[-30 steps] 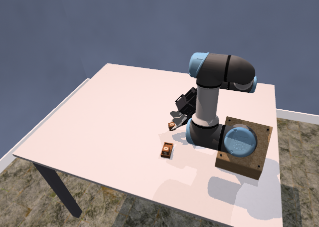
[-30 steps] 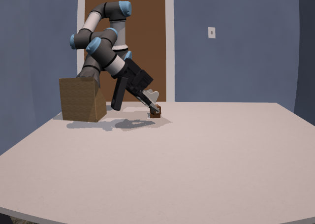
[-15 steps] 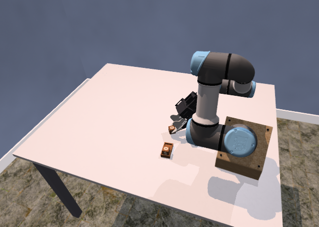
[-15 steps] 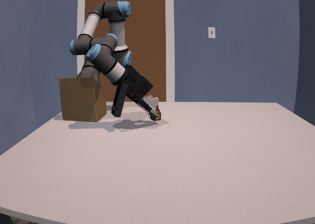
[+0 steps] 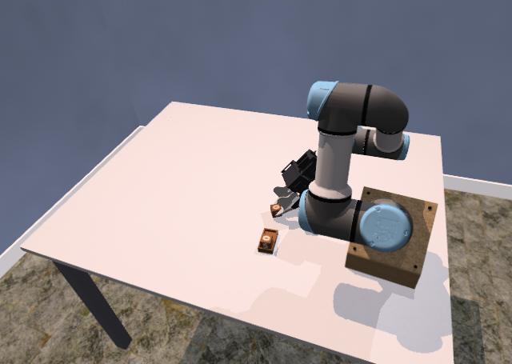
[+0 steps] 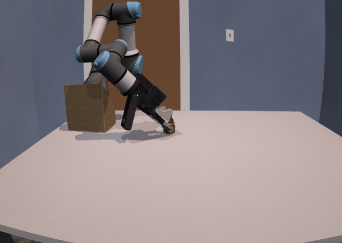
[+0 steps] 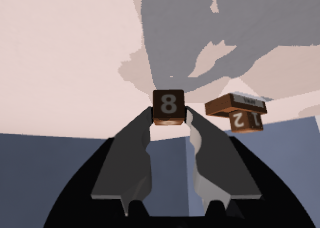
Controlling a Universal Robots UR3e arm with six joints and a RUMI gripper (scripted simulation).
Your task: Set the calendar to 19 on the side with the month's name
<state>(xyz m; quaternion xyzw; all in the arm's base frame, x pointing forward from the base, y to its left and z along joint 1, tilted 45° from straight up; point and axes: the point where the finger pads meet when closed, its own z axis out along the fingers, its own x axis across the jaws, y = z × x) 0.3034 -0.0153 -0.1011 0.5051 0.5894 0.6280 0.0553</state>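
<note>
Wooden cube (image 7: 168,107), brown with pale digits, is clamped between the two grey fingers of the gripper (image 7: 169,119). The jaws are nearly closed, bearing on two opposite side faces; the face toward the wrist camera reads 8. In the exterior view the cube hangs low, close to the bench (image 5: 157,178); whether it touches cannot be told.

The tray (image 5: 266,241) lies on the bench near the arm's wooden block (image 5: 390,238), toward the front edge on that side, and carries the second cube (image 5: 266,238). From the wrist view that cube shows a 2 and what looks like a 1, inverted by the camera angle; a lettered strip on the tray is too small to read.

Judgement: the cube appears rigid and light, with smooth flat faces that may slip under a shallow pinch. Hold is best taken square across parallel faces, centred, leaving free the face that must show. The tray looks light enough to shift if a cube is pressed in off-line.
</note>
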